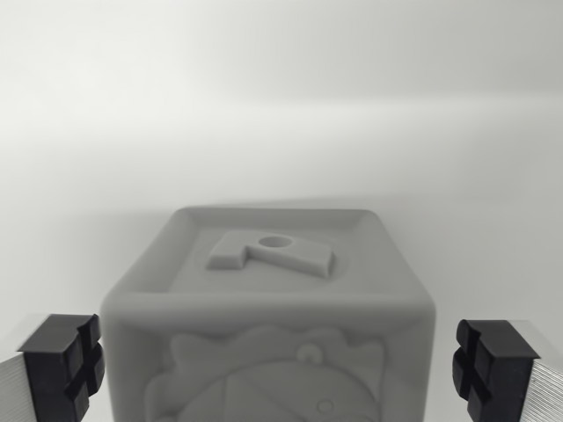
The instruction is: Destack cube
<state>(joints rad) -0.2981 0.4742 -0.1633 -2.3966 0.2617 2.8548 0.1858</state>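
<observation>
The cube (268,316) is sitting low in the middle of the wrist view, between the two finger pads, its top face and its near face both showing. Nothing under it is visible, so whether it is resting on a second cube cannot be told from here.

At the wrist view's left, the left pad (62,365) is standing just beside the cube's left edge, black and ribbed, with a thin sliver of pale background showing between them, so it is not pressing yet. That side placement is presumably meant to catch the flat walls, not the sculpted faces.

In the centre, the top face is carrying a raised, letter-like shape with a round hole (274,240), framed by a rounded rim; the near face is showing an embossed cartoon-like figure. Such relief would be giving poor purchase, which is probably why the gripper (280,365) is straddling the block from the sides.

At the wrist view's right, the right pad (491,365) is standing a little farther off, clearly apart from the cube. The fingers are spread, holding nothing, and seemingly waiting to squeeze inward.
</observation>
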